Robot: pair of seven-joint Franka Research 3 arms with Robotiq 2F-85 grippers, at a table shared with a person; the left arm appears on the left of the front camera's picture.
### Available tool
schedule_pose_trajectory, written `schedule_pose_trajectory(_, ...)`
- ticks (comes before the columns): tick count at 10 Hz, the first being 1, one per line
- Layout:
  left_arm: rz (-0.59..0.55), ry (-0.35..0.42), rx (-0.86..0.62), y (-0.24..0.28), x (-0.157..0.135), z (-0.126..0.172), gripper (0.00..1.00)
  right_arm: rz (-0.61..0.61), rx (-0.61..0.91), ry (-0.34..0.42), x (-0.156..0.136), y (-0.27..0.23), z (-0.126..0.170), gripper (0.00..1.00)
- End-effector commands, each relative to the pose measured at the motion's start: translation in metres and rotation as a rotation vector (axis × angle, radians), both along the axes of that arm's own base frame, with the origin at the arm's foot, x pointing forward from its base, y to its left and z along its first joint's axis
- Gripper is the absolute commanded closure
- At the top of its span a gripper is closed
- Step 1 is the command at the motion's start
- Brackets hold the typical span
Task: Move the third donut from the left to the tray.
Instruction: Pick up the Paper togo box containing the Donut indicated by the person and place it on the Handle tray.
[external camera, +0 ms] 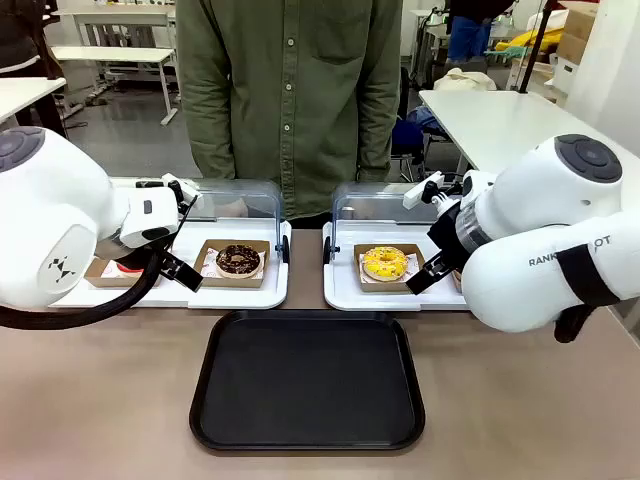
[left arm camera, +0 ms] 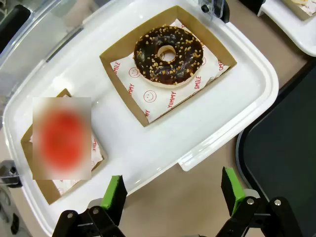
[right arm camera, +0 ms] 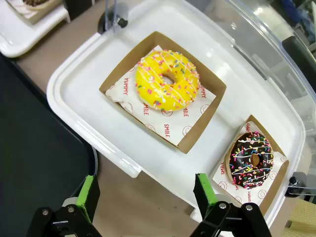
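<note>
Front view: the right pincer [external camera: 424,276] is seen poised just beside the yellow donut [external camera: 384,263]. The donut sits untouched in its cardboard holder [external camera: 385,286] on a white tray [external camera: 345,298]. The black tray [external camera: 300,385] lies bare on the counter [external camera: 100,400], nearer the robot than this pincer and off toward the middle. The left pincer [external camera: 178,270] is held near a chocolate donut [external camera: 238,260]; no part in this step is judged to fall to it.

Left wrist view: the left pincer's jaws are spread wide with nothing between them. The chocolate donut lies ahead of the fingers, well apart from them.

Right wrist view: the right pincer's jaws are likewise spread wide and empty. The yellow donut lies ahead of the fingertips, roughly on the line between them and apart from both. A sprinkled chocolate donut [right arm camera: 253,159] lies ahead on the right finger's side, and the black tray is seen off the left finger's side.

The approach is judged to be the step in hand, since no grasp has been made. For the next move, the right pincer would need to be advanced and lowered until the holder is straddled. It would then be closed softly to spare the icing, raised clear of the white tray's rim, and carried across to the black tray.
</note>
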State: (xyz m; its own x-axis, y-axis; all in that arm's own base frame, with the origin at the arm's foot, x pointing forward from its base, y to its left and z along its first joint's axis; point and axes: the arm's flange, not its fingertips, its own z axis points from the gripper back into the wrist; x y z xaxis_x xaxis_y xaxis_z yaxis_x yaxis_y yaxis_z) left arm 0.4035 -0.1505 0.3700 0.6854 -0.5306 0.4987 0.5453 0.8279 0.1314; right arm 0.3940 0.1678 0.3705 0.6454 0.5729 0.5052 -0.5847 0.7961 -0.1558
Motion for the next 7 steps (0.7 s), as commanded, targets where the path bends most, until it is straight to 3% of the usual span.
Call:
schedule_pose_trajectory(1,0.0,0.0,0.0,0.0,0.0,0.0001,0.0,0.0,0.0,0.0,0.0,0.0,0.0,0.0)
schedule_pose_trajectory(7,0.0,0.0,0.0,0.0,0.0,0.0001,0.0,0.001,-0.001,0.0,-0.0001,0.0001,0.0,0.0)
